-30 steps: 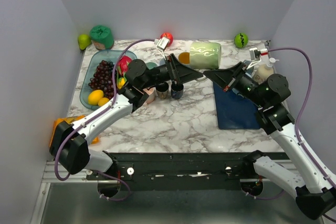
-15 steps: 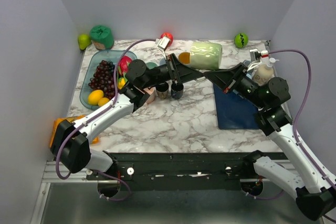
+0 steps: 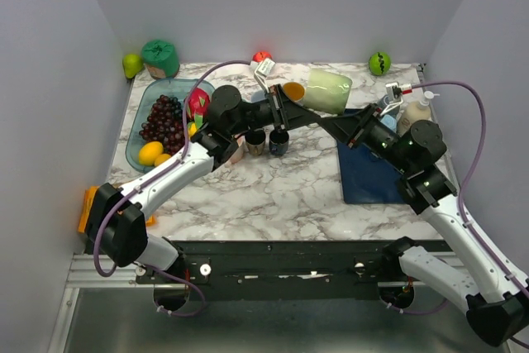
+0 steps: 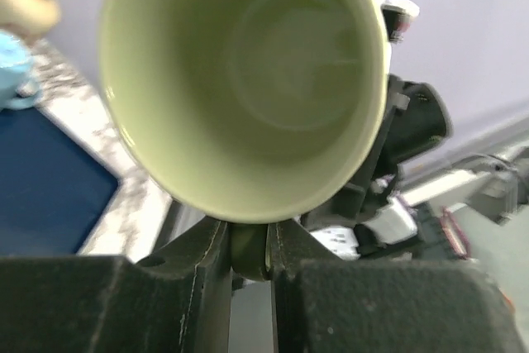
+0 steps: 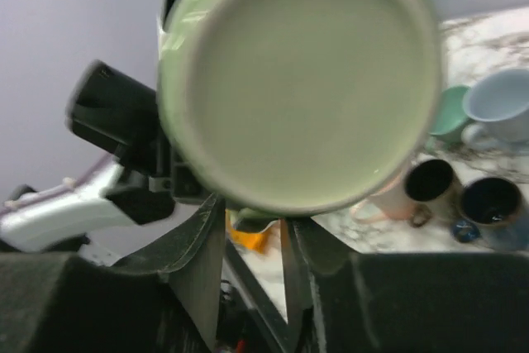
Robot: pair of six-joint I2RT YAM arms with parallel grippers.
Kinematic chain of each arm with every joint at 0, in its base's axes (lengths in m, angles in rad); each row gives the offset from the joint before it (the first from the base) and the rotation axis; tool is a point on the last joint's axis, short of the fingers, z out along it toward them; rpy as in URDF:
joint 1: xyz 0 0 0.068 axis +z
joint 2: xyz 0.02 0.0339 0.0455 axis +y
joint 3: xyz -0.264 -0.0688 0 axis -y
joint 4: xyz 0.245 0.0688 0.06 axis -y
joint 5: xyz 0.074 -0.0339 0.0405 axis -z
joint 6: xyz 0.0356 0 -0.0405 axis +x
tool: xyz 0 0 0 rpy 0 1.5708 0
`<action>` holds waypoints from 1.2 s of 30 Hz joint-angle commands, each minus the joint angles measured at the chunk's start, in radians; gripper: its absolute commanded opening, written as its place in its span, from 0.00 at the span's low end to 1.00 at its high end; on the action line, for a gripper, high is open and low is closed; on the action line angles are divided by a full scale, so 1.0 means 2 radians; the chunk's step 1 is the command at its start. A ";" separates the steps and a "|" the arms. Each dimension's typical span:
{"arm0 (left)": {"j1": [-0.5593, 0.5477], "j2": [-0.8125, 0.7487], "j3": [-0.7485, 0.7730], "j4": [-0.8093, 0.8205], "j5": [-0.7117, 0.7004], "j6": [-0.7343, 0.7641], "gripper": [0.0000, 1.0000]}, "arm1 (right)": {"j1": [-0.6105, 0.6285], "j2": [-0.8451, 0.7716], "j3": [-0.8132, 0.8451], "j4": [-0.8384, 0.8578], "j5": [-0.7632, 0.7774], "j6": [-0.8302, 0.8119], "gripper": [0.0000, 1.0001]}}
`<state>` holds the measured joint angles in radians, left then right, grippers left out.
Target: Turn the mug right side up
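The light green mug [image 3: 329,91] hangs in the air over the back middle of the table, on its side and tilted. My left gripper [image 3: 302,113] is shut on its handle from the left; in the left wrist view the mug's open mouth [image 4: 248,80] faces the camera, with the handle pinched at the left gripper [image 4: 248,245]. My right gripper [image 3: 332,125] sits just under the mug from the right. In the right wrist view the mug's base [image 5: 306,80] faces the camera. The right gripper [image 5: 252,221] has its jaws apart, with a bit of the handle loose between them.
Two dark cups [image 3: 256,140] [image 3: 278,140] and a pink cup stand under the left arm. A blue mat [image 3: 372,171] lies at the right, with a bottle [image 3: 413,113] behind it. A tray of grapes and fruit [image 3: 161,117] sits at the back left. A green ball [image 3: 379,62] lies at the back right.
The left gripper has lowered the mug and tilted it, mouth swinging toward the left arm. The right gripper has moved down a little.
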<state>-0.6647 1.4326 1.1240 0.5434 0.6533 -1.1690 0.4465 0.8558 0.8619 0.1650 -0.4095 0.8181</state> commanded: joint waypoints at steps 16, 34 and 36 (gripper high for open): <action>-0.025 0.034 0.112 -0.392 -0.274 0.357 0.00 | 0.009 -0.068 -0.014 -0.356 0.347 -0.014 0.76; -0.086 0.234 0.194 -0.371 -0.455 0.376 0.00 | 0.008 0.014 0.060 -0.472 0.395 -0.048 0.82; -0.086 0.243 0.195 -0.357 -0.468 0.384 0.00 | 0.008 0.025 0.062 -0.477 0.399 -0.052 0.82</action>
<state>-0.8288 1.8957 1.4601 -0.3008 -0.1616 -0.4358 0.4572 0.8795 0.9508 -0.7269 0.3370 0.7567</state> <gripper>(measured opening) 0.254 0.818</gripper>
